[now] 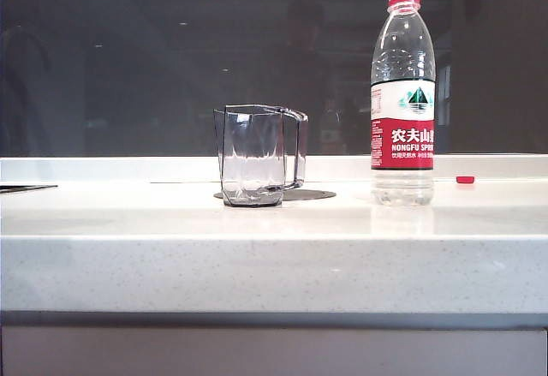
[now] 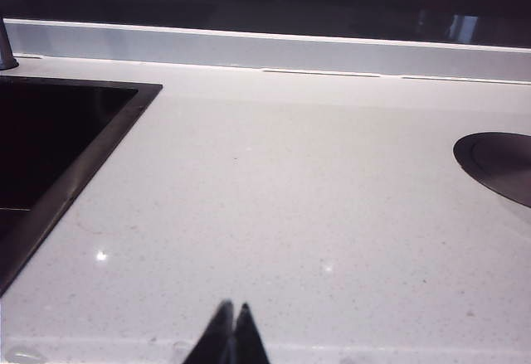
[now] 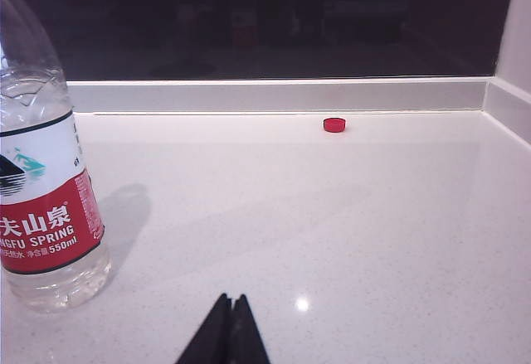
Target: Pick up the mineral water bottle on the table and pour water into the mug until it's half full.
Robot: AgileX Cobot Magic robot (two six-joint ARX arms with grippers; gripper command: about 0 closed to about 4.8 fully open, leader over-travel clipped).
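Your left tool (image 2: 233, 331) and right tool (image 3: 230, 327) sit pinched closed, empty, above the speckled white stone bench (image 1: 274, 256); the faceted clear mug (image 1: 255, 155) looks empty, and the uncapped ribbed plastic bottle (image 1: 402, 93) stands apart.

Ext cam low, front-on; wrist cams near table (image 1: 274, 256).

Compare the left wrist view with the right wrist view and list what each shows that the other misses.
Left wrist view only: a dark sink set into the table, a round dark disc near the far side, and the shut left claw.

Right wrist view only: the uncapped bottle standing upright, a small red cap lying apart from it by the back ledge, and the shut right claw.

Both: the white speckled table, the pale back ledge, dark glass behind. Neither shows the mug.
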